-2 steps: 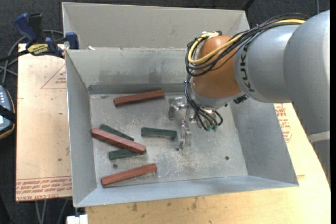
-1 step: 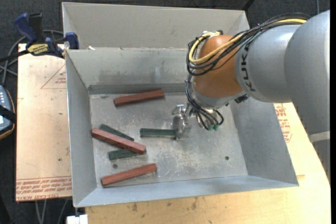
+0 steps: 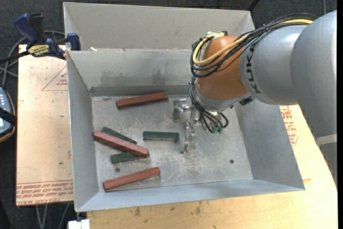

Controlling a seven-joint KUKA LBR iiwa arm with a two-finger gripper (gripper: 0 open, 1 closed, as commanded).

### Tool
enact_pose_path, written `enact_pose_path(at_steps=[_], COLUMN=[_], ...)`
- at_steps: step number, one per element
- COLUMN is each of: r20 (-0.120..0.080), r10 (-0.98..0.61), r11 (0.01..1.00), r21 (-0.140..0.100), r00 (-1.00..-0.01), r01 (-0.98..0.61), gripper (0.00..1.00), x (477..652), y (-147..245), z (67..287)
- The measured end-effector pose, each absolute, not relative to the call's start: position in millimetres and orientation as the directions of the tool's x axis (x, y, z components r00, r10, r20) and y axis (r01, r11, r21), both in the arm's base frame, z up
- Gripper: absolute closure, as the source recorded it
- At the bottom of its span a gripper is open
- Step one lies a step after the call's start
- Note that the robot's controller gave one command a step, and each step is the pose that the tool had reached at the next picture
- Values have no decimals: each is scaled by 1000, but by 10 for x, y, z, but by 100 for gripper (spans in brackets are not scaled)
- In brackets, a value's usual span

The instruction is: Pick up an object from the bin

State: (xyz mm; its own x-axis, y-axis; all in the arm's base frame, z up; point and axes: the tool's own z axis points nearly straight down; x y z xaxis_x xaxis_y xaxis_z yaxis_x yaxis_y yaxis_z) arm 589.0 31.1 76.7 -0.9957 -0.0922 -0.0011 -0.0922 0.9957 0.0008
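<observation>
My gripper hangs low over the bin floor, right of centre, below the orange wrist cover. Its thin fingers point down to the floor with nothing visible between them. Just left of the fingertips lies a short dark green bar, close to them but apart. Farther back rests a long reddish-brown bar near the rear wall.
At the left of the bin a reddish-brown bar lies across two dark green bars. Another reddish-brown bar lies by the front wall. The arm and its cables cover the bin's right rear.
</observation>
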Motion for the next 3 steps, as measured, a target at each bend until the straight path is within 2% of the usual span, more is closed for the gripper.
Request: enact_pose_path(at_steps=[1,2,3], r20=[-2,-1,-11], r10=[-311,-307,-306], r11=[951,952,952], r21=[4,1,-1], r00=[-951,-952,-952], r01=[-311,-307,-306], gripper=[0,100,100], x=[5749,5752,5614], y=[1061,1034,913], z=[840,838,2348])
